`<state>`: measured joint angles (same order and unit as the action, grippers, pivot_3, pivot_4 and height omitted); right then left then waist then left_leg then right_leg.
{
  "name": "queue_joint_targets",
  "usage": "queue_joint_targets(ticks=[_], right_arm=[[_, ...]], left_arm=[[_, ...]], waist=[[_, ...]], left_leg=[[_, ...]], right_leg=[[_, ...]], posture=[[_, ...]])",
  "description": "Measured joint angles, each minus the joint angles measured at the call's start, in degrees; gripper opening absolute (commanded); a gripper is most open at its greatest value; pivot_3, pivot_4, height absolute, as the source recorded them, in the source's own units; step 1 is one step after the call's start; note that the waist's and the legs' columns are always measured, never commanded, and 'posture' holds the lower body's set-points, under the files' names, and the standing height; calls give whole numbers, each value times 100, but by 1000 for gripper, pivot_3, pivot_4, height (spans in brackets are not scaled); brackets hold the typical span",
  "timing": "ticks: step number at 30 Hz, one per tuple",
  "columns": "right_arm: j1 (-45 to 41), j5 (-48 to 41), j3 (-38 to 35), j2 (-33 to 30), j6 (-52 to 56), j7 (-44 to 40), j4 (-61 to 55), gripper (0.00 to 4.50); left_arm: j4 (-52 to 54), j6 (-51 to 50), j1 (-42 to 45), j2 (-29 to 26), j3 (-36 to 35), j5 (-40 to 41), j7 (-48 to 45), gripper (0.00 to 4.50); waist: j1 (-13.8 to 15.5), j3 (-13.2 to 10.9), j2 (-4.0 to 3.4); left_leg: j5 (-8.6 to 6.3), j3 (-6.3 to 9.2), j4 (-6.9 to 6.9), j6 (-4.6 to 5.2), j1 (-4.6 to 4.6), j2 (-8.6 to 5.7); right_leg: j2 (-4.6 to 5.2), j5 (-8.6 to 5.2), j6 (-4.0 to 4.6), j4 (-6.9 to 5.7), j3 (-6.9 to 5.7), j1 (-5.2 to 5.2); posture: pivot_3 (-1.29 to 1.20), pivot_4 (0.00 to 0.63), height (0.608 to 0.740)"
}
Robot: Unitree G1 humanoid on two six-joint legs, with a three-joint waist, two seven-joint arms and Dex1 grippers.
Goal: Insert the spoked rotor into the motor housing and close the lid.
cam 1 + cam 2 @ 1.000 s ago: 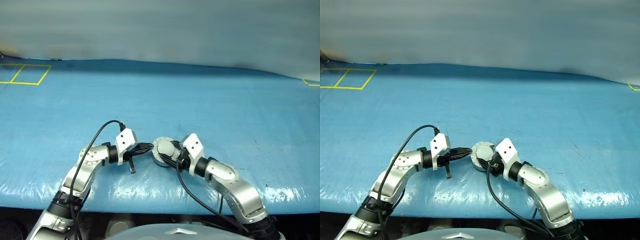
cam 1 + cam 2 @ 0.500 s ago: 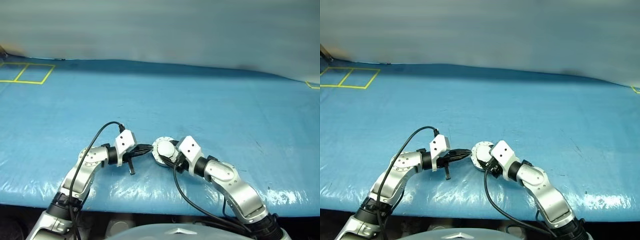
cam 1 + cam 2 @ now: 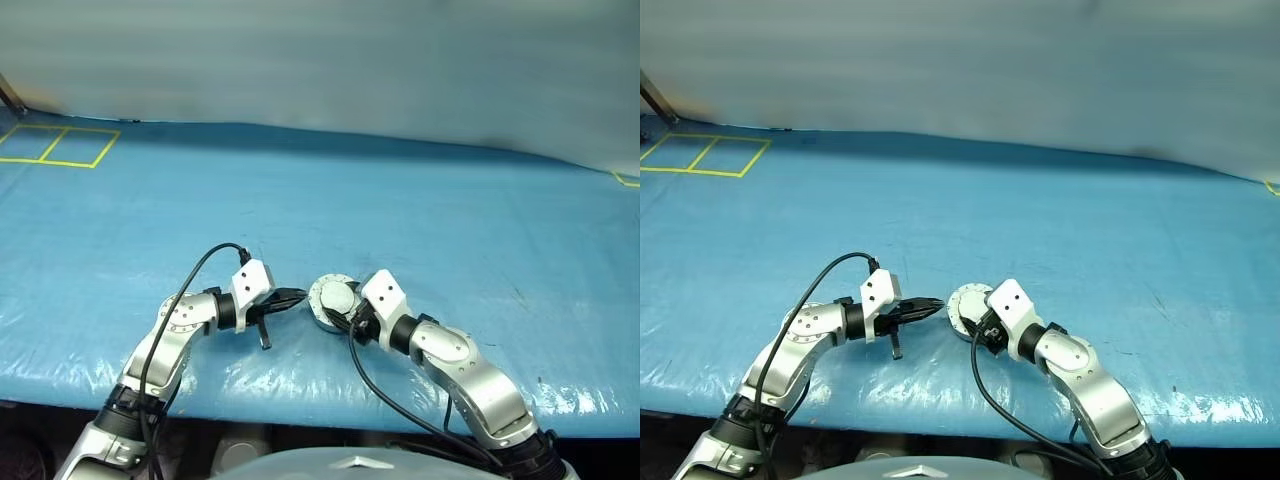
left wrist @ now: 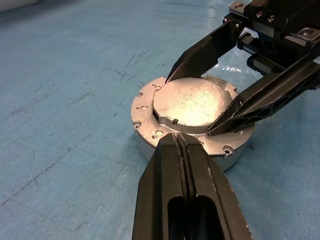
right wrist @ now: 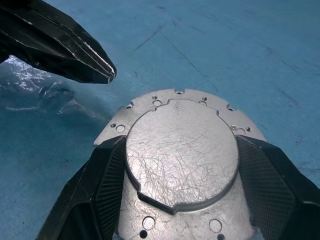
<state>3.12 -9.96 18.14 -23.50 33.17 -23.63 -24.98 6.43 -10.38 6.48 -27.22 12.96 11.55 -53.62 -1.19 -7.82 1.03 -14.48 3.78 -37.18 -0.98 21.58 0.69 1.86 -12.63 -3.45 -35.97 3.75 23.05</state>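
No readable text, labels, brands or numbers anywhere; yellow floor lines [image 3: 60, 146] carry no writing.

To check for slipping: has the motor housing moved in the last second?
No. The housing keeps its place against the scratch on the blue cover.

A blue-covered table [image 3: 420, 210] carries the motor housing [image 4: 150, 131], its plain silver lid [image 4: 192, 104] seated on top.
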Motion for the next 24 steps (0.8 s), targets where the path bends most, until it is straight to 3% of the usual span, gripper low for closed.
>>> queue_joint_targets(ticks=[7,11,16,24], right_arm=[[86,-15,-82,-197,-75,38,-33,3038],[214,29,-79,-145,-279,189,-32,3038],[170,-71,-245,-5,-112,382,-48,3038],[337,-1376,-1199,157,506,-145,-158,3038]], left_arm=[[-1,7,-1,7,0,-14,-2,0],[-7,8,1,14,0,-14,-10,0],[-111,13,14,32,4,-17,-10,0],[-129,85,18,65,7,-21,-3,0]], waist=[[60,1,-3],[59,1,-3],[60,-7,-7],[83,-18,-20]], left_leg=[[3,-24,2,25,9,-22],[5,-30,9,41,19,-19],[6,-29,16,47,25,-17],[-44,-13,21,102,31,-29]], right_leg=[[152,-3,-6,75,-79,-35],[193,-3,-6,109,-142,-40],[196,2,-15,107,-172,-28],[163,36,-65,102,-200,-25]], posture=[[0,150,740],[0,150,740],[0,150,740],[0,150,740]])
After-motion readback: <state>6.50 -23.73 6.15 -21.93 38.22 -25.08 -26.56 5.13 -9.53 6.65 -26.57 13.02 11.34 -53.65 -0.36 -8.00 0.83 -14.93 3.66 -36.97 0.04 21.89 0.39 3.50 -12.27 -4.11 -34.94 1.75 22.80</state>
